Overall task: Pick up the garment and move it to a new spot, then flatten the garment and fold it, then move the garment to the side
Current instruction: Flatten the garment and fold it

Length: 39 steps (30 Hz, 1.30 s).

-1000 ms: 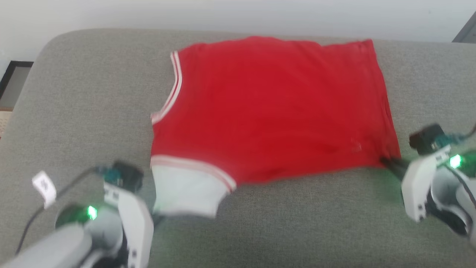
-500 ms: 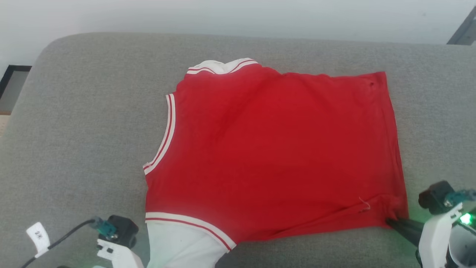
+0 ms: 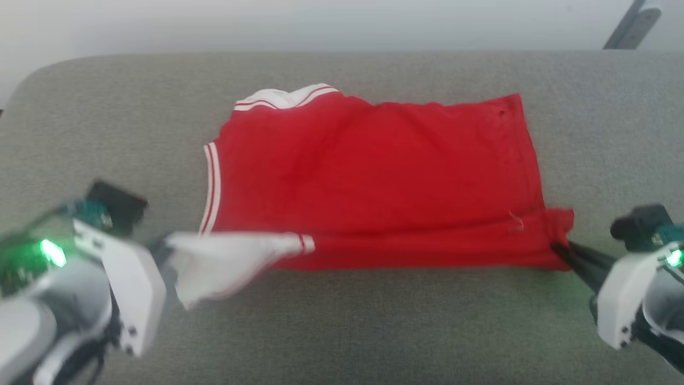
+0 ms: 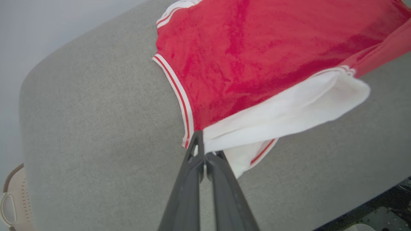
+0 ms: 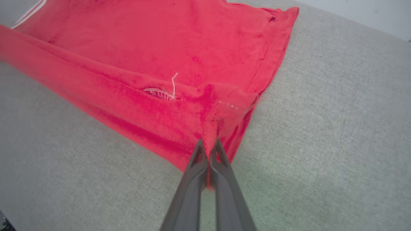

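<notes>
The garment (image 3: 374, 176), a red jersey with striped trim, lies back up on the grey cushion (image 3: 107, 123). Its near edge is raised and stretched between my two grippers. In the head view my left gripper (image 3: 160, 252) sits at the lower left, shut on the garment at its white sleeve (image 3: 224, 262). The left wrist view shows that gripper (image 4: 201, 146) pinching the white cloth of the sleeve (image 4: 289, 112). My right gripper (image 3: 558, 248) is shut on the garment's near hem corner; the right wrist view shows red cloth (image 5: 160, 48) bunched between its tips (image 5: 208, 146). The chest lettering is hidden.
The grey cushion's rounded far edge (image 3: 342, 53) meets a pale wall. A dark bar (image 3: 625, 27) leans at the top right. A beige perforated object (image 4: 13, 199) stands beyond the cushion's side, and dark floor (image 4: 369, 215) lies below its near edge.
The head view has shifted. Both grippers have come up and away from me, carrying the garment's near edge off the cushion toward its far edge. The white sleeve now hangs stretched from my left gripper.
</notes>
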Motion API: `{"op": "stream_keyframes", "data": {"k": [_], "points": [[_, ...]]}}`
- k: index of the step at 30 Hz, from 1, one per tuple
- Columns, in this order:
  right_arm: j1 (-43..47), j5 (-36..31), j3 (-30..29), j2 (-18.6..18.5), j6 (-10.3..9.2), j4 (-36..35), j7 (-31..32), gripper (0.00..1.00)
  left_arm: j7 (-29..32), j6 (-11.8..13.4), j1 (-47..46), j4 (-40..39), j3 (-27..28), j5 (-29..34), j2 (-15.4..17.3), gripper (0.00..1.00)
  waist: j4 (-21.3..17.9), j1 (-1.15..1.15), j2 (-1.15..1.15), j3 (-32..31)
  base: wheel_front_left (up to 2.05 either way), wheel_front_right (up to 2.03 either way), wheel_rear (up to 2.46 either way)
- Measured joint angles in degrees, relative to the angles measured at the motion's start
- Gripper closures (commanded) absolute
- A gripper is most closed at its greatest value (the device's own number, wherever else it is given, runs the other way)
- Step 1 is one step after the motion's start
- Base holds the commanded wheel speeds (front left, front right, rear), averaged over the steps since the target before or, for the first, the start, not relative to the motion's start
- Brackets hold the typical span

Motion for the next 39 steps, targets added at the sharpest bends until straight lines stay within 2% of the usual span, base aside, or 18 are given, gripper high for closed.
{"op": "stream_keyframes", "data": {"k": [5, 15, 21, 26, 27, 28, 29, 30, 31, 32, 39], "points": [[-3.5, -4.9, -3.2, 4.2, 0.00, 0.7, 2.1, 1.00, 2.6, -6.0, -7.5, 7.7, -0.2, 2.1, -2.6, 1.00, -1.2, 0.00, 0.00, 1.5, 0.00, 0.00, 0.00], [-14.0, -10.3, -1.7, 11.2, 0.00, 8.0, 4.5, 1.00, 1.9, -17.5, -20.6, 29.9, -2.0, 6.0, -13.3, 1.00, -3.5, 0.00, 0.00, 6.6, 0.00, 0.00, 0.00], [-19.1, -10.4, 2.1, 14.2, 0.00, 13.7, 4.7, 1.00, 1.4, -21.8, -23.9, 42.3, -3.7, 6.4, -19.0, 1.00, -4.3, 0.00, 0.00, 9.2, 0.00, 0.00, 0.00], [-22.2, -8.9, 5.0, 15.5, -0.01, 17.6, 4.9, 1.00, 1.6, -24.2, -24.4, 50.9, -4.5, 4.9, -23.0, 1.00, -4.4, 0.00, 0.00, 9.8, 0.00, 0.00, 0.00], [-22.8, -8.7, 5.5, 15.6, -0.01, 18.1, 4.8, 0.95, 1.7, -24.6, -24.4, 52.3, -4.5, 4.5, -23.7, 0.92, -4.4, 0.00, 0.00, 9.8, 0.00, 0.00, 0.00], [-23.3, -8.5, 5.9, 15.8, -0.01, 18.8, 4.8, 0.78, 1.6, -24.9, -24.6, 53.7, -4.4, 4.1, -24.4, 0.74, -4.4, 0.00, 0.00, 9.7, 0.00, 0.00, 0.00], [-23.7, -8.1, 6.3, 15.9, -0.01, 19.4, 4.8, 0.67, 1.5, -25.0, -24.9, 55.1, -4.2, 3.5, -25.1, 0.58, -4.3, 0.00, 0.00, 9.5, 0.00, 0.00, 0.00], [-24.1, -7.9, 6.7, 16.0, -0.01, 19.9, 4.8, 0.58, 1.5, -25.0, -25.2, 56.2, -4.0, 3.2, -25.7, 0.33, -4.3, 0.00, 0.00, 9.3, 0.00, 0.00, 0.00], [-24.5, -7.9, 7.1, 15.9, -0.01, 20.2, 4.5, 0.35, 1.4, -25.2, -25.4, 56.8, -3.7, 2.8, -26.1, 0.03, -4.2, 0.00, 0.00, 9.1, 0.00, 0.00, 0.00], [-24.8, -7.7, 7.4, 15.9, -0.01, 20.4, 4.0, 0.00, 1.3, -25.4, -25.7, 57.4, -3.5, 2.6, -26.6, 0.00, -4.2, 0.00, 0.00, 8.9, 0.00, 0.00, 0.00], [-25.3, -6.8, 6.3, 14.4, -0.01, 20.6, -1.0, 0.00, 1.2, -25.2, -27.0, 57.2, -3.0, 1.6, -26.8, 0.00, -3.2, 0.00, 0.00, 6.5, 0.00, 0.00, 0.00]]}}
